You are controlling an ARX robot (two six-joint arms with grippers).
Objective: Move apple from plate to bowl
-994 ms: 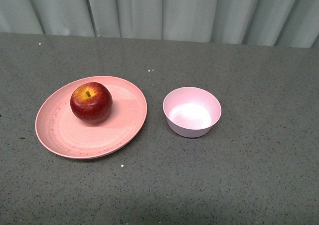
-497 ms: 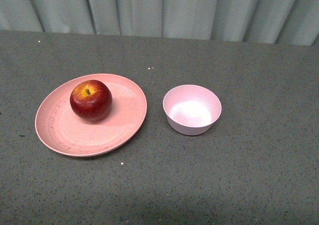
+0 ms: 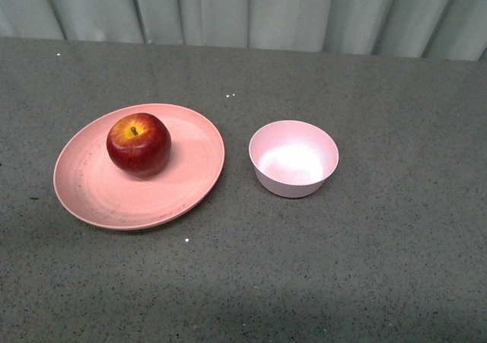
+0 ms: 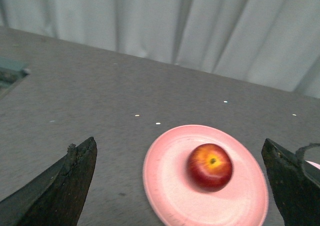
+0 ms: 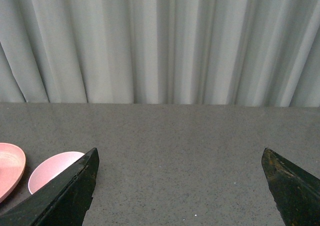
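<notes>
Counter [image 3: 380, 267]: dark grey, speckled, filling most of the front view. It carries all items listed below.

Curtain [image 3: 251, 12]: pale, pleated, hanging along the far edge of the counter.

Left tool [image 4: 178, 143]: spread wide, nothing between its dark fingers [image 4: 65, 186]. In its wrist view the plate and apple lie on the counter between the two fingertips, ahead of them and clear of both. Not visible in the front view.

Right tool [image 5: 180, 151]: spread wide, holding nothing. Its wrist view shows bare counter and curtain between the fingers [image 5: 60, 196], with the edges of the plate and bowl beside one finger. Not visible in the front view.

Plate [image 3: 99, 198]: salmon pink, shallow, flat on the counter to the left of the bowl. Near the bowl, not touching it.

Bowl [image 3: 293, 185]: pale pink, upright, whitish inside, nothing in it.

Apple [image 3: 138, 144]: dark red, yellow-orange around the stem, stem up. It sits on the plate, toward the plate's far side, well apart from the bowl.

Specks [image 3: 230, 96]: a few tiny white ones scattered on the counter.
</notes>
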